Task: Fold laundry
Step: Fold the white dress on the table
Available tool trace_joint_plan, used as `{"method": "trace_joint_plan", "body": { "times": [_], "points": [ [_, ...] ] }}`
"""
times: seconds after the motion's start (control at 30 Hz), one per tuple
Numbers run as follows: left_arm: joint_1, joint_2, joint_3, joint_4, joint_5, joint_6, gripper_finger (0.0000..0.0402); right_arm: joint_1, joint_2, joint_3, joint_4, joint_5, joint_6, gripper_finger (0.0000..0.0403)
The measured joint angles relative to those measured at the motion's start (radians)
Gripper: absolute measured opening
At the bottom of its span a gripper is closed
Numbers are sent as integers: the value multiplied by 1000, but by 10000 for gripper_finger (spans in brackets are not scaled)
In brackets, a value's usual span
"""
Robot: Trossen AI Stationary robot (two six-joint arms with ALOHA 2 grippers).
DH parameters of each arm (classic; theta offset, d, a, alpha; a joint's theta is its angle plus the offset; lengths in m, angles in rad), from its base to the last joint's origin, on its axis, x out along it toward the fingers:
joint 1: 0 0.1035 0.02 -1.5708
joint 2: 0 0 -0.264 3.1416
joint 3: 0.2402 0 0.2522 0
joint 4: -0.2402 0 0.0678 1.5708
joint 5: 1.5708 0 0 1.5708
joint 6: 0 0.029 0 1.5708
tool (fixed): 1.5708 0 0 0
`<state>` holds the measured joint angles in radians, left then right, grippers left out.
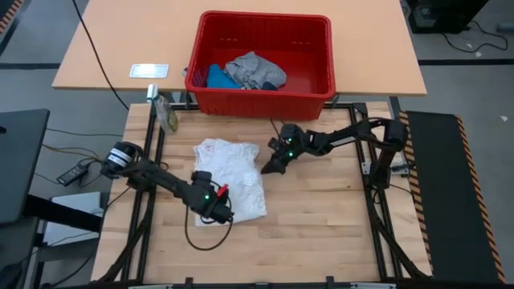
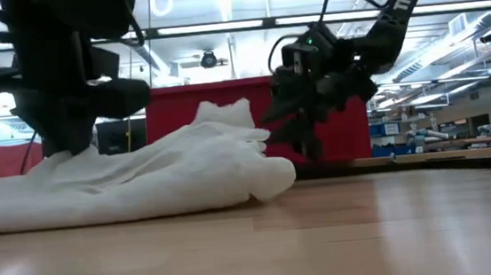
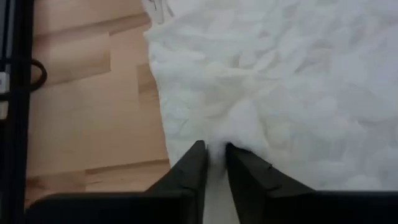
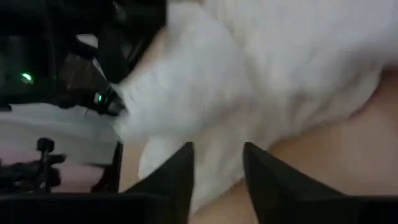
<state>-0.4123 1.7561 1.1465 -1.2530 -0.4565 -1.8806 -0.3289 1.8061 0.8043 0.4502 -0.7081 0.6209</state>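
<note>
The white lacy garment (image 1: 234,178) lies in a rough rectangle on the wooden table; it also fills the left wrist view (image 3: 280,81). My left gripper (image 1: 212,202) (image 3: 214,149) is over its near-left part, shut on the cloth. My right gripper (image 1: 267,167) (image 4: 217,152) is open at the garment's right edge (image 4: 261,68), low over the table. The grey garment (image 1: 255,71) and the bright blue one (image 1: 217,78) lie in the red basket (image 1: 261,100). I do not plainly see the dark navy one. My left gripper pinches a small bunch of the white garment's near-left part (image 3: 231,127) between its two fingers, coming slanting down from the table's left. The garment is partly raised off the table. My right gripper's fingers (image 4: 180,165) stand at the garment's right edge; I cannot tell whether they touch it.
The red basket stands on a second table beyond the far edge. A white card (image 1: 149,71) lies on that table, and a greenish object (image 1: 167,114) sits at the far-left corner. A dark cable (image 1: 205,239) loops on the wood near my left arm. Bare wood (image 1: 321,217) shows on the near right.
</note>
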Motion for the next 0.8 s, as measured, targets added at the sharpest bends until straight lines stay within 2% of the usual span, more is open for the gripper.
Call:
{"method": "trace_joint_plan", "body": {
  "times": [0.1, 0.2, 0.33, 0.4, 0.47, 0.57, 0.67, 0.8],
  "points": [
    [11, -43, 2, -1, -8, 67, 99, -11, -49, 0, 9, 54, -38, 208],
    [-1, -96, 22, -24, -65, 124, 118, -9, -107, 0, 35, 64, -130, 240],
    [-47, -188, 56, -15, -234, 184, 131, 29, -178, 0, 25, 61, -350, 252],
    [-63, -219, 69, -8, -274, 247, 131, 61, -204, 0, 6, 61, -426, 251],
    [-79, -243, 72, -8, -262, 306, 130, 98, -221, 0, -12, 61, -478, 249],
    [-112, -255, 72, -29, -181, 346, 132, 169, -230, 0, -65, 102, -544, 248],
    [-163, -250, 71, -113, -73, 295, 138, 254, -227, 0, -129, 173, -604, 248],
    [-249, -235, 71, -79, -64, 238, 151, 375, -209, -1, -191, 314, -708, 248]
  ]
}}
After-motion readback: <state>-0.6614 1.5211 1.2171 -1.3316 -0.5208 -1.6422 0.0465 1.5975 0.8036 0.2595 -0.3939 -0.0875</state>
